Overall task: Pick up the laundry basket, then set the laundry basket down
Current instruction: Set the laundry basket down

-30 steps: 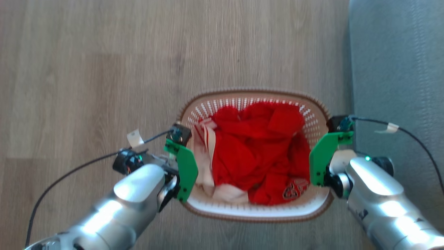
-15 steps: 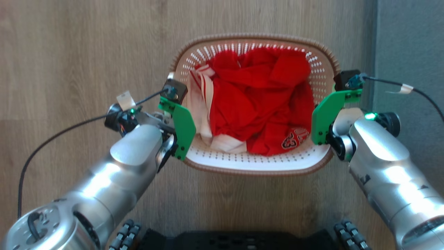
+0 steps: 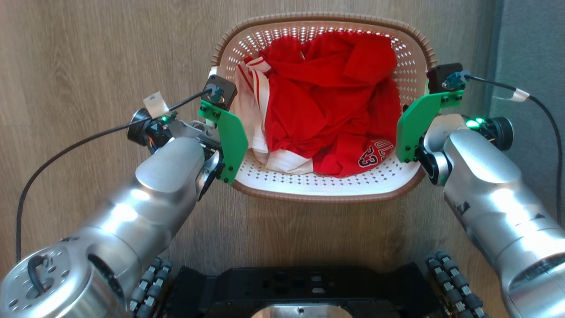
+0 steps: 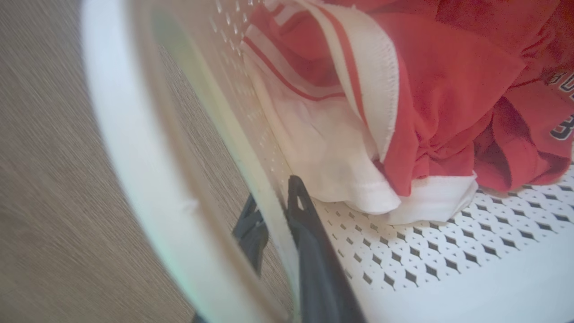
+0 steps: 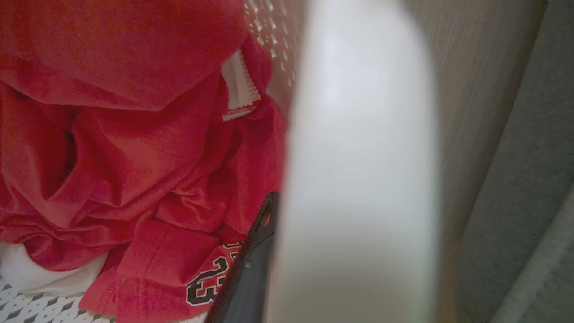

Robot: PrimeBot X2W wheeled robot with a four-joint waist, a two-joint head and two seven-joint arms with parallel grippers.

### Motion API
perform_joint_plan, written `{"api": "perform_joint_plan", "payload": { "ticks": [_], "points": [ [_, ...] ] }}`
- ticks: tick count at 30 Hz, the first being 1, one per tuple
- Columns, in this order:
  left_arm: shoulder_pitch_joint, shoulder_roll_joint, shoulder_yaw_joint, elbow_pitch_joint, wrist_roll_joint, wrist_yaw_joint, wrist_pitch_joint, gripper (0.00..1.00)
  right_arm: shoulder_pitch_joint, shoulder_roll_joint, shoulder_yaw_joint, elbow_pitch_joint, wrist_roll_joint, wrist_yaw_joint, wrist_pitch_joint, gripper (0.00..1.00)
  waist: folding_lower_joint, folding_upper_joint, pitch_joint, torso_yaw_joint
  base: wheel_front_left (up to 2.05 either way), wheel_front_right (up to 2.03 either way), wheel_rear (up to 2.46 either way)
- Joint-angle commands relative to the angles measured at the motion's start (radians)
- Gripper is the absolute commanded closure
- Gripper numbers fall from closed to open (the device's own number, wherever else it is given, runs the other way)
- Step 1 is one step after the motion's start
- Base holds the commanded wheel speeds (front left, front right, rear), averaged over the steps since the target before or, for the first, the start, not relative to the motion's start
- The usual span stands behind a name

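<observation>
Between the two silver forearms sits the laundry basket (image 3: 326, 196), a small rounded-rectangular white perforated plastic tub with a brown braided-look rim, level and upright in the head view. Crumpled red-and-white clothes (image 3: 322, 110) fill most of it: a red jersey with dark number print toward the basket's near right corner, and a white red-striped hem along its left wall. The left gripper (image 4: 273, 197) straddles the basket's left wall. One long dark finger (image 4: 314, 251) lies inside against the perforated plastic, the other (image 4: 251, 229) outside, and the two are pinched narrowly onto the wall. The right gripper (image 5: 287, 206) sits at the basket's right wall. Its inner finger (image 5: 255, 251) lies flat against the wall beside the jersey, while its outer finger is hidden behind the blurred white side of the basket; the grip reads as closed across the wall. Flat green plastic plates (image 3: 229, 132) on both wrists flank the basket, overlapping its rim in the head view. Pale wood-grain floor (image 3: 88, 66) lies beneath and to the left of the basket, and grey carpet (image 3: 529, 44) lies to its right. The robot's black wheeled base (image 3: 300, 287) is on the basket's near side, apart from it. Whether the basket's bottom touches the floor cannot be told from above.
</observation>
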Motion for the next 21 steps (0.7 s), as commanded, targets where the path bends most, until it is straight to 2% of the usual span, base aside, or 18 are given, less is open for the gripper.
{"api": "perform_joint_plan", "payload": {
  "ticks": [1,14,16,17,18,19,20,21],
  "points": [
    [-0.011,-0.014,-0.02,-0.037,0.015,-0.008,-0.002,1.0,0.021,0.049,0.055,-0.011,-0.032,0.016,-0.026,1.0,-0.0001,0.0,0.019,0.005,0.0,0.0,0.0],
    [-0.028,-0.014,-0.026,-0.054,0.029,0.015,-0.046,1.0,-0.035,0.047,0.06,0.08,-0.024,0.016,-0.069,1.0,-0.0001,0.0,0.053,0.033,0.0,0.0,0.0],
    [-0.033,-0.014,-0.027,-0.052,0.048,0.033,-0.057,1.0,-0.038,0.047,0.061,0.106,-0.025,0.016,-0.06,0.6,-0.0001,0.0,0.052,0.034,0.0,0.0,0.0],
    [-0.034,-0.014,-0.028,-0.05,0.06,0.042,-0.062,0.88,-0.038,0.047,0.062,0.117,-0.026,0.016,-0.055,0.35,-0.0001,0.0,0.052,0.035,0.0,0.0,0.0],
    [-0.033,-0.014,-0.028,-0.049,0.067,0.047,-0.064,0.68,-0.038,0.048,0.061,0.127,-0.025,0.016,-0.053,0.0,-0.0001,0.0,0.05,0.035,0.0,0.0,0.0],
    [-0.031,-0.014,-0.028,-0.049,0.069,0.05,-0.065,0.55,-0.038,0.049,0.06,0.134,-0.024,0.016,-0.053,0.0,-0.0001,0.0,0.05,0.035,0.0,0.0,0.0],
    [-0.029,-0.014,-0.028,-0.049,0.069,0.053,-0.064,0.33,-0.039,0.049,0.058,0.141,-0.024,0.016,-0.055,0.0,-0.0001,0.0,0.049,0.035,0.0,0.0,0.0],
    [-0.028,-0.014,-0.028,-0.047,0.069,0.056,-0.06,0.0,-0.039,0.05,0.056,0.146,-0.023,0.016,-0.057,0.0,-0.0001,0.0,0.049,0.035,0.0,0.0,0.0]
  ]
}}
